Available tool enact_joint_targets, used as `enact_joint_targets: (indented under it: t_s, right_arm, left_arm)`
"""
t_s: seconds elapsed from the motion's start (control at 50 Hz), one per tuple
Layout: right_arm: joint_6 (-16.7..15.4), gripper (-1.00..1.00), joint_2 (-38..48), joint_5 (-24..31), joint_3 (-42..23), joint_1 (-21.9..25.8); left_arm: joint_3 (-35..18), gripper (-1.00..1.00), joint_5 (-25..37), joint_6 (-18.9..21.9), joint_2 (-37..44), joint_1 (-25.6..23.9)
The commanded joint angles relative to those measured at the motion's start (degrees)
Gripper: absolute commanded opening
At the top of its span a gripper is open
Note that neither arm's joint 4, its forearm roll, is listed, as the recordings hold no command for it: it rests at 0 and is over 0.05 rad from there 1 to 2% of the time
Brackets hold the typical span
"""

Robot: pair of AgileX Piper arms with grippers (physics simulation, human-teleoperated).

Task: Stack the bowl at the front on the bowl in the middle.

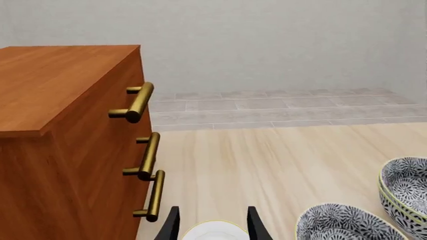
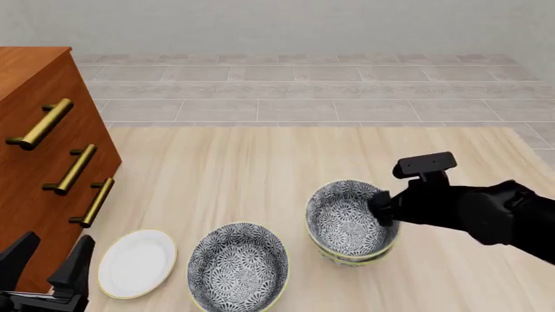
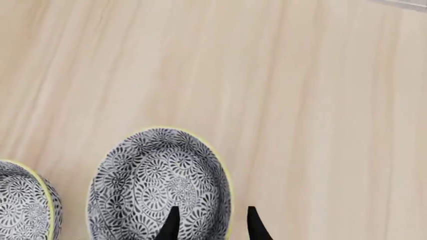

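Observation:
The bowl at the front [image 2: 238, 268] stands alone near the table's front edge, also seen in the left wrist view [image 1: 340, 222] and the right wrist view [image 3: 20, 200]. Behind it to the right, the bowl in the middle [image 2: 351, 255] holds a third alike floral bowl [image 2: 345, 218] nested in it. My right gripper [image 2: 381, 208] is open, its fingers astride that upper bowl's [image 3: 153, 175] right rim, one inside and one outside. My left gripper [image 2: 51, 265] is open at the front left, just above the white plate [image 1: 213, 232].
A flat white plate [image 2: 137, 263] lies left of the front bowl. A wooden drawer cabinet [image 2: 35, 162] with three brass handles stands along the table's left side. Bare wood stretches behind the bowls to the tiled floor.

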Motion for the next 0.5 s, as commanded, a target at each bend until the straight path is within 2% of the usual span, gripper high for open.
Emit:
enact_joint_targets:
  t_s: [0.02,0.32,0.5]
  right_arm:
    - [-0.2,1.0,-3.7,5.0,-4.1,1.8]
    - [-0.5,1.0,-13.1,15.0,-10.8,3.3]
    - [-0.4,1.0,-18.2,22.0,-17.7,3.3]
  left_arm:
    - [-0.2,1.0,0.1,-1.0,-0.2,0.3]
    - [-1.0,1.0,2.9,-0.8,-2.7,-0.1]
    - [-1.2,1.0,3.5,-0.8,-3.2,-0.3]
